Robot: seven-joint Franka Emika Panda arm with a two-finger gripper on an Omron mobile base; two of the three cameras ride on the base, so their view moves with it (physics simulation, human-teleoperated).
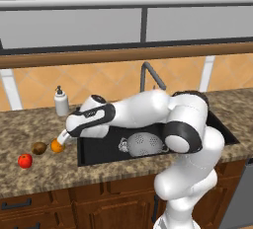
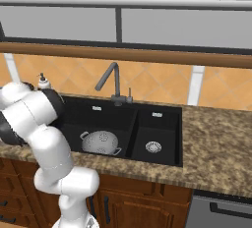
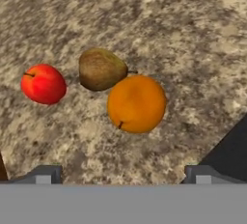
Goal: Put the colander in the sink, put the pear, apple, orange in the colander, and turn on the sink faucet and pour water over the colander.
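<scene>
The silvery metal colander with holes (image 1: pixel 143 143) already sat in the big bowl of the black sink (image 2: pixel 162 124). The shiny red apple (image 3: pixel 43 84), brownish pear (image 3: pixel 101 69) and bright orange (image 3: pixel 136 103) lay on the speckled stone counter (image 3: pixel 183 35). The gripper (image 3: pixel 120 174) hung wide open and empty above the orange, and the tall dark faucet (image 2: pixel 112 82) was not running.

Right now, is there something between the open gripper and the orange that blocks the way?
Nothing visible does. In the hand view the gripper is open, and between its fingertips and the orange lies bare counter. The pear touches or nearly touches the orange on its far side, and the apple lies apart, off to one side.
</scene>
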